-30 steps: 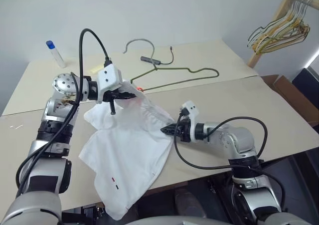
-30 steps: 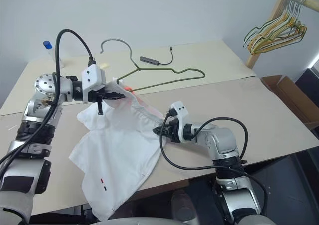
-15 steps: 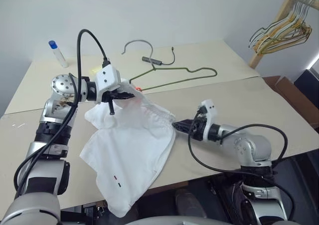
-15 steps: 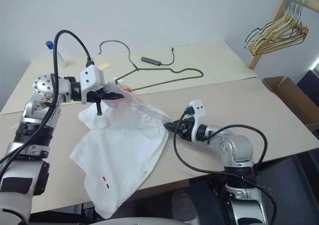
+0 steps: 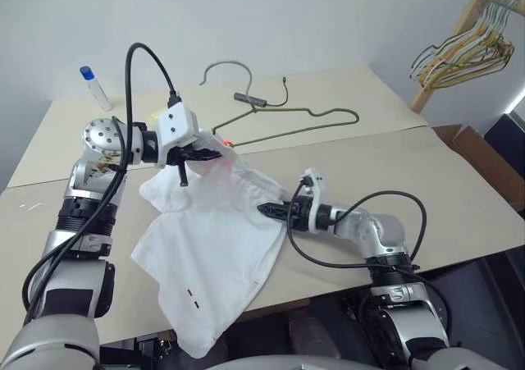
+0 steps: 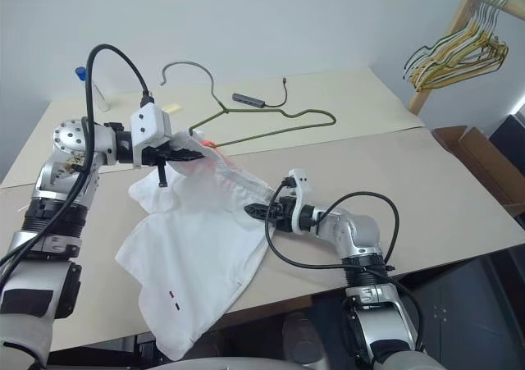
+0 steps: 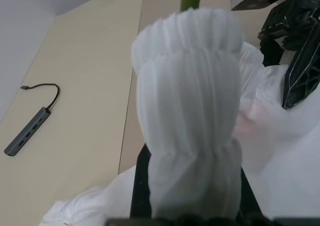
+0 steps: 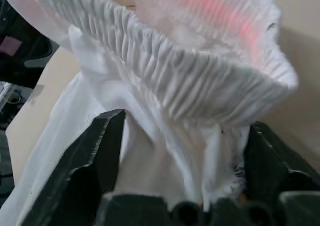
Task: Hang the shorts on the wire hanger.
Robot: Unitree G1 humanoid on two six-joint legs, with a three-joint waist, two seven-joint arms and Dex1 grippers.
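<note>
Your left tool point(image 5: 199, 151) is clenched tight on the waistband of the shorts point(image 5: 209, 255) and lifts that end up off the surface point(image 5: 459, 181), same as a second ago. The rest of the white cloth lies spread below and hangs over the near edge. The wire hanger point(image 5: 303, 124) lies flat just behind, with one end reaching under the raised waistband. Your right tool point(image 5: 275, 210) let go, backed off, and has now come in again with its fingers point(image 8: 97, 146) apart on both sides of the waistband. It is not holding yet, so I think you close next and stretch the band wide
</note>
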